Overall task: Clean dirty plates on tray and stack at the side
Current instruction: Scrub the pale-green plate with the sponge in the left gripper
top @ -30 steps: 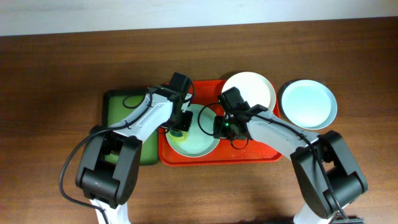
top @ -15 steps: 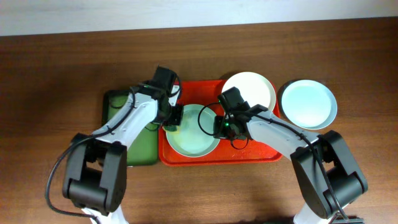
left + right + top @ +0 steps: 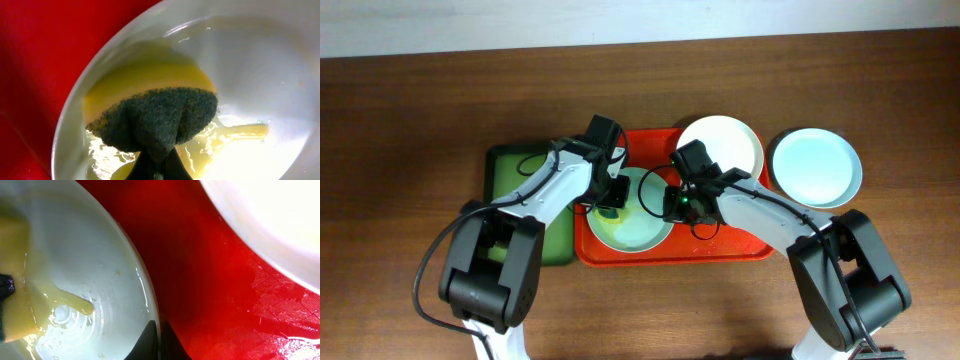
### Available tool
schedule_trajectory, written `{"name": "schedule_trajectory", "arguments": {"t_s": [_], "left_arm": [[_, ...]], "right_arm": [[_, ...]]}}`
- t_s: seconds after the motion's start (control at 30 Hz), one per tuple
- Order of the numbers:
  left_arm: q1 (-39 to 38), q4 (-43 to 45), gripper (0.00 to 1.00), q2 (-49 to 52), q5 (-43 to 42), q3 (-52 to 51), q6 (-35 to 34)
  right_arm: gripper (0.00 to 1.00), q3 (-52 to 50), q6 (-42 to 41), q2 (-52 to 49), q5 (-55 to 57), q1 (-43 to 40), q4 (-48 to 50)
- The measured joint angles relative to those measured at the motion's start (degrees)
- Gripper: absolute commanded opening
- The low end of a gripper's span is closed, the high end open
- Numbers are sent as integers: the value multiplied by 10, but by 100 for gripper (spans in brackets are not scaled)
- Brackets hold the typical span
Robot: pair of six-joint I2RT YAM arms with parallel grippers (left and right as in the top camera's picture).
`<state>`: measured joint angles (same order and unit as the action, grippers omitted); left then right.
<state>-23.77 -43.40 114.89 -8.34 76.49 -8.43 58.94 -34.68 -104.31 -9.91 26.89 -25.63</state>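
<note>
The pale green plate [image 3: 638,222] lies at the left of the red-orange tray [image 3: 720,250]. My left gripper [image 3: 607,200] is shut on a yellow sponge with a dark green scouring face [image 3: 156,119] and presses it on the plate's left inner side [image 3: 250,65]. Yellow smears [image 3: 245,131] lie beside it. My right gripper [image 3: 672,205] is shut on the green plate's right rim [image 3: 148,292], its fingertips [image 3: 150,341] pinching the edge. The cream-white plate [image 3: 720,145] sits at the tray's back right. The pale blue plate [image 3: 815,167] rests on the table, right of the tray.
A smaller green tray [image 3: 510,175] with a dark rim lies left of the red tray, under my left arm. The wooden table [image 3: 420,110] extends all around. In the right wrist view the cream plate's edge [image 3: 270,225] is close, across bare red tray [image 3: 200,280].
My left gripper swung left to the plate's left edge with the sponge, then came back right to about where it was. The right gripper and the plates have not moved.
</note>
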Motion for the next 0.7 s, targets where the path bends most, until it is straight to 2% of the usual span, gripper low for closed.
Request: {"name": "schedule_trajectory", "arguments": {"t_s": [0.07,0.13,0.23,0.4,0.5,0.7], "left_arm": [[-5,-12,0,3,-14,6,-1],[-14,-19,0,6,-88,6,14],[-20,-25,0,3,-127,9,21],[-27,-24,0,-38,-26,18,17],[-45,-17,0,-38,37,-10,8],[-46,69,0,-66,46,-96,-24]], "right_arm": [[4,0,0,0,0,0,0],[4,0,0,0,0,0,0],[4,0,-1,0,0,0,0],[4,0,-1,0,0,0,0],[4,0,0,0,-1,0,-1],[4,0,0,0,-2,0,-1]]}}
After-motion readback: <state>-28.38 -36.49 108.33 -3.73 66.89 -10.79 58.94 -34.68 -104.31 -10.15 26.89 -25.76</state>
